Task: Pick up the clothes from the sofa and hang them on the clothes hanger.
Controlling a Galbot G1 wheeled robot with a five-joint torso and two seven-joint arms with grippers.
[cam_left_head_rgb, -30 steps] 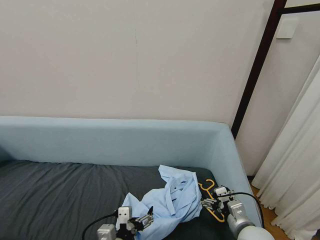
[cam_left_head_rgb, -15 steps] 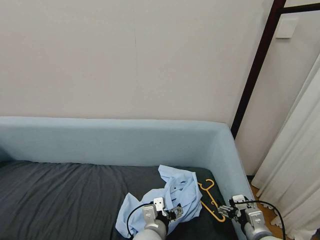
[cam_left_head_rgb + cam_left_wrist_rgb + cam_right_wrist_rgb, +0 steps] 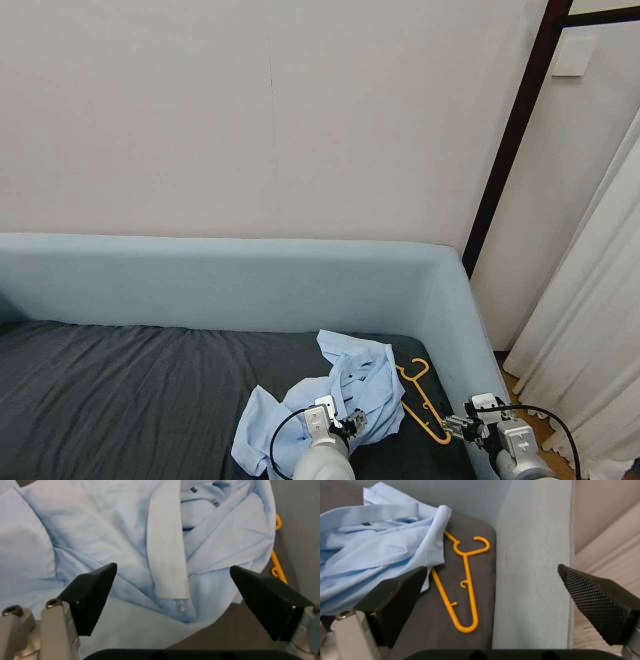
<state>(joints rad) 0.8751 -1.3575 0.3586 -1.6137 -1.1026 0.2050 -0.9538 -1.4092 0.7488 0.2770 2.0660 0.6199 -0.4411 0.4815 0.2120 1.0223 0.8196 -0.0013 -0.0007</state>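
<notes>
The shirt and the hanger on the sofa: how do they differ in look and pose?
The shirt is pale blue cloth; the hanger is a thin orange frame. The shirt lies crumpled in a heap; the hanger lies flat, partly under the shirt's edge. Both rest on the dark seat.

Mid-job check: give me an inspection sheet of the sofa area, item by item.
Surface: dark grey sofa seat, wrinkled, with a pale blue back and arm.
Job's things: blue shirt crumpled on the seat near the sofa's right end; orange hanger flat beside it, one arm meeting the shirt's edge.
Clutter: nothing seen.
End effectors: left end effector open, above the shirt; right end effector open, above the hanger and sofa arm.
Cables: black cable loops at the left wrist, another at the right.
Surroundings: plain wall, dark door frame, white curtain.
</notes>
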